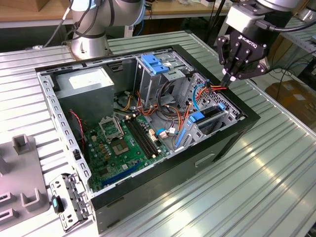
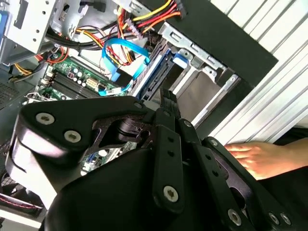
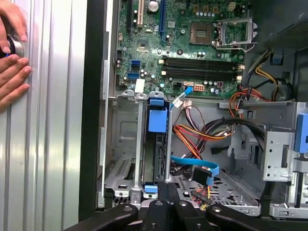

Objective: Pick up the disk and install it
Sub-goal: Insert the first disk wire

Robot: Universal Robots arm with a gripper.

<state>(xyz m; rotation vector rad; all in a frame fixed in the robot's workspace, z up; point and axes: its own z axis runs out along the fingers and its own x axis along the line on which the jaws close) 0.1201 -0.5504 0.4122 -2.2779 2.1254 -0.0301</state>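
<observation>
The jaws are clenched: their tips press together with nothing between them. They point down into the open computer case [image 1: 163, 180] at its end toward the exterior view's right. Closed like this they make one narrow, blunt tip. I judge that suits slipping between the cables or pressing on something, not grasping.

Just beside the tips, the disk [image 3: 157, 159] stands on edge in a slot of the metal drive cage [image 3: 122, 144], with a blue tab on its upper edge. It looks set into the cage, so the picking up seems done and the job is at the seating stage. In the first wrist view the tips sit at the disk's nearer end, a little to one side. I cannot tell whether they touch it.

A blue flat cable [image 3: 192, 163] and a bundle of red, yellow and orange wires [image 3: 192, 132] lie loose right next to that slot, near the jaws.

Past the cage, the green circuit board [image 3: 183, 43] lies flat on the case floor. The grey power box [image 1: 86, 86] sits at the far end.

Outside the case, a person's hand [image 3: 12, 72] rests on the ribbed metal surface [image 1: 256, 187], well apart from the jaws.
</observation>
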